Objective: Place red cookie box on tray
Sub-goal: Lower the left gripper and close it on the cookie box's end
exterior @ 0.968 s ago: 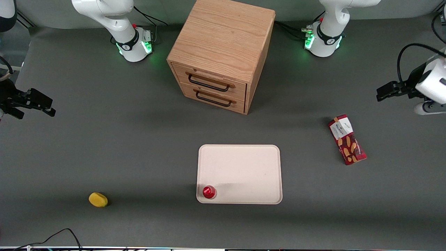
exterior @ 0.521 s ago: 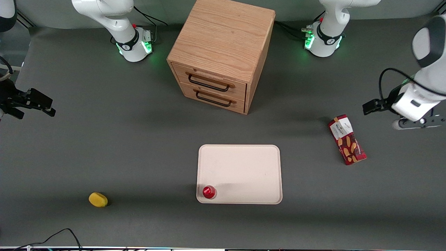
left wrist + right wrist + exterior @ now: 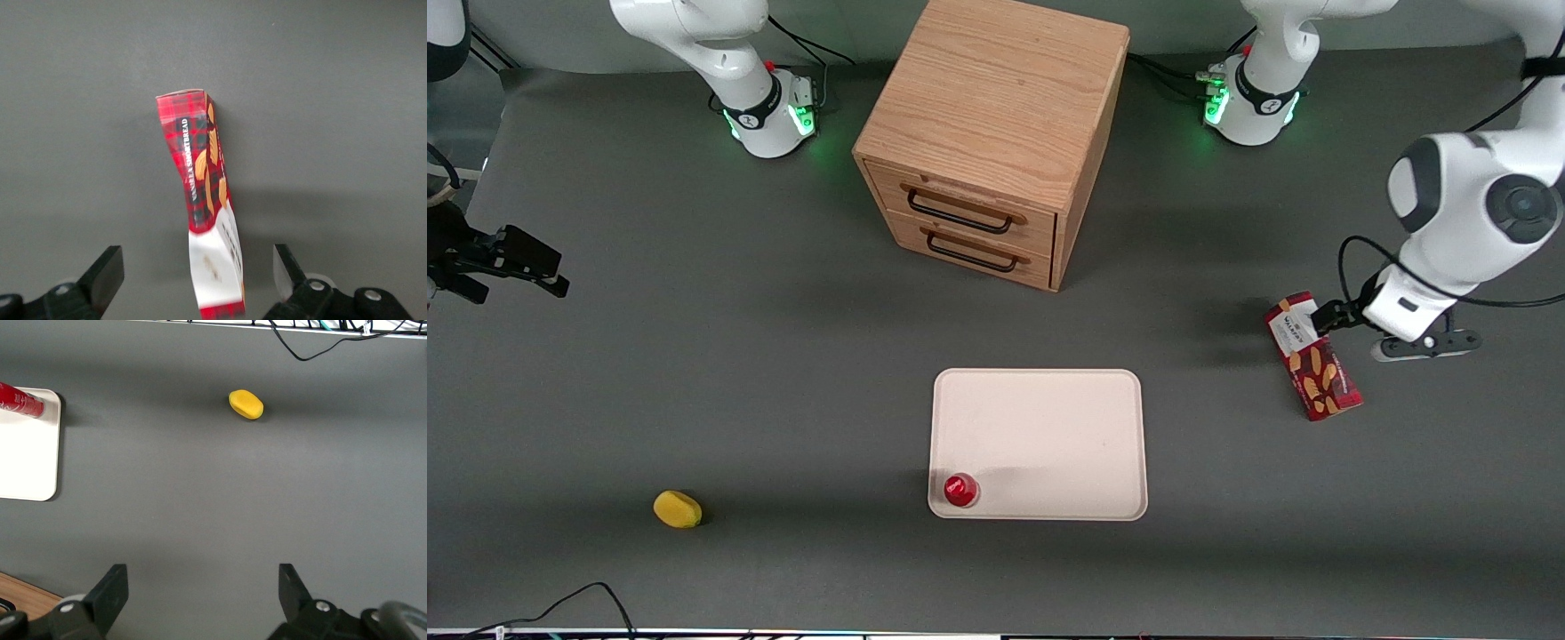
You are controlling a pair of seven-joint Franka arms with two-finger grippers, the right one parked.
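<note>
The red cookie box (image 3: pixel 1312 366) lies flat on the grey table toward the working arm's end, apart from the tray (image 3: pixel 1049 427). The left gripper (image 3: pixel 1327 315) hangs over the box's white-label end, the end farther from the front camera. In the left wrist view the gripper (image 3: pixel 197 261) is open. Its two fingers (image 3: pixel 107 267) stand wide on either side of the box (image 3: pixel 203 180) without touching it. The cream tray lies nearer the front camera than the cabinet, in the middle of the table.
A small round red object (image 3: pixel 960 490) stands on the tray's near corner. A wooden drawer cabinet (image 3: pixel 987 133) stands farther from the camera than the tray. A yellow object (image 3: pixel 678 509) lies toward the parked arm's end.
The left arm has swung in from the table's end and come over the cookie box's white end. The box, tray and other objects have not moved.
</note>
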